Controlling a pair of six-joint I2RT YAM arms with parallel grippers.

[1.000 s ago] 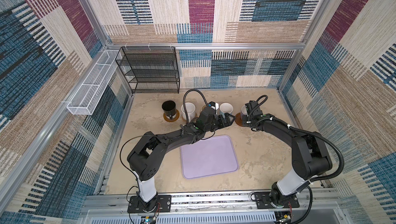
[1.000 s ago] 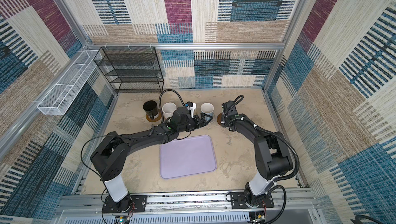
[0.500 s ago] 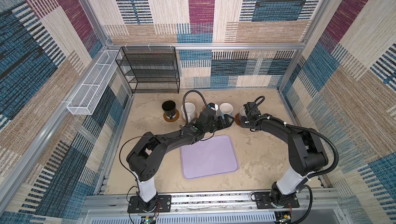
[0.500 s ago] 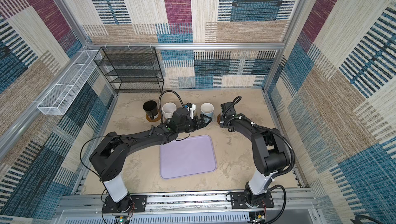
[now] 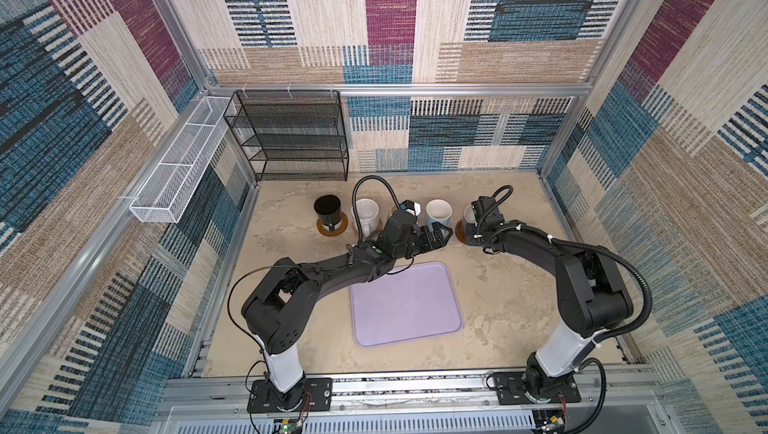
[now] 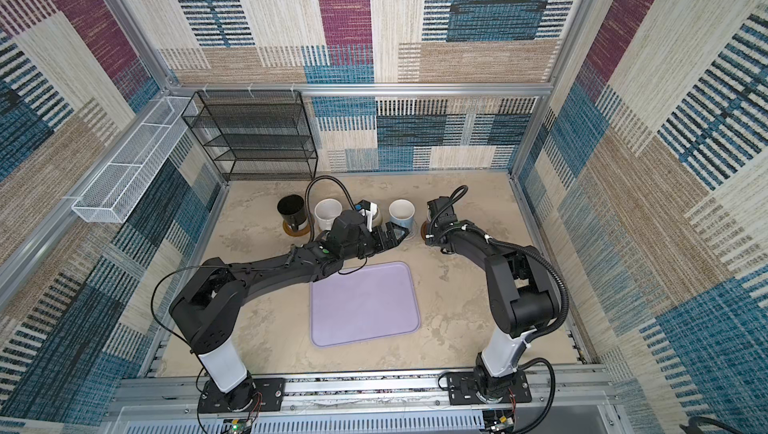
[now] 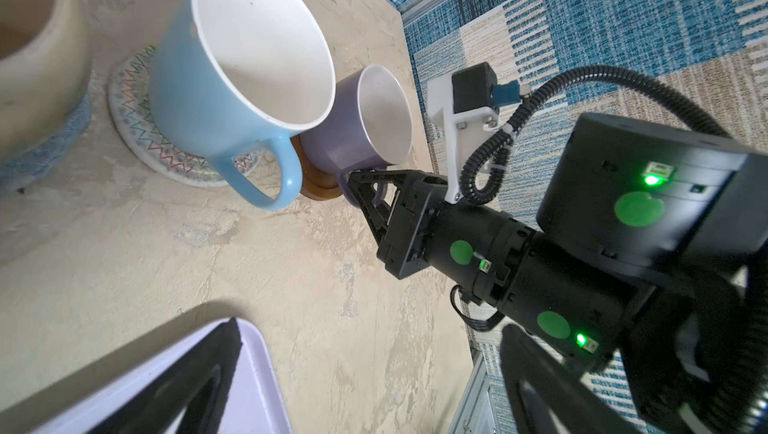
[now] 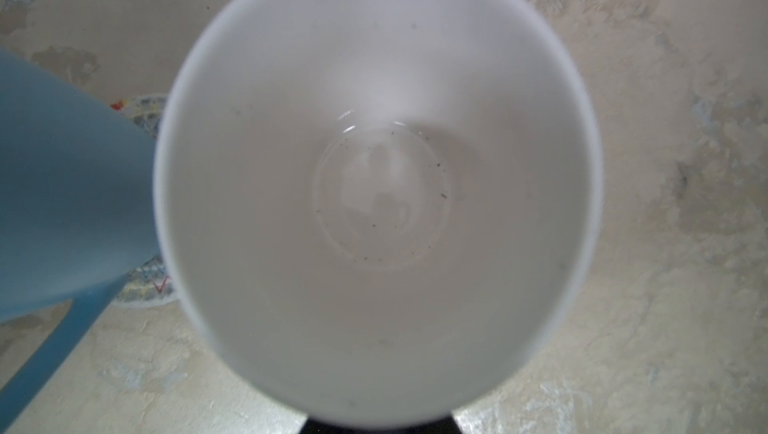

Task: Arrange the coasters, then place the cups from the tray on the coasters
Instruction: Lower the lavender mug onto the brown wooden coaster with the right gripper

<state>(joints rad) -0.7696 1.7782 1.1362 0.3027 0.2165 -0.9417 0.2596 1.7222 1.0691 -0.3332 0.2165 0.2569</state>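
The lavender tray [image 5: 405, 305] lies empty. Along the back stands a row of cups: black [image 5: 327, 207] on a brown coaster [image 5: 331, 227], speckled white [image 5: 366, 211], beige [image 7: 33, 37] on the blue-grey coaster [image 7: 54, 141], light blue [image 7: 232, 78] on the white-grey woven coaster [image 7: 133, 137], and lavender [image 7: 365, 120] on another brown coaster [image 7: 316, 189]. My right gripper [image 7: 363, 186] is shut on the lavender cup's handle, and its wrist camera looks straight down into that cup [image 8: 374, 182]. My left gripper [image 5: 440, 236] hangs open and empty just in front of the light blue cup.
A black wire shelf [image 5: 291, 137] stands at the back left, and a white wire basket [image 5: 178, 170] hangs on the left wall. The left forearm crosses above the tray's far left corner.
The right gripper has edged slightly left with the lavender cup. The left arm has stayed put with its jaws wide.
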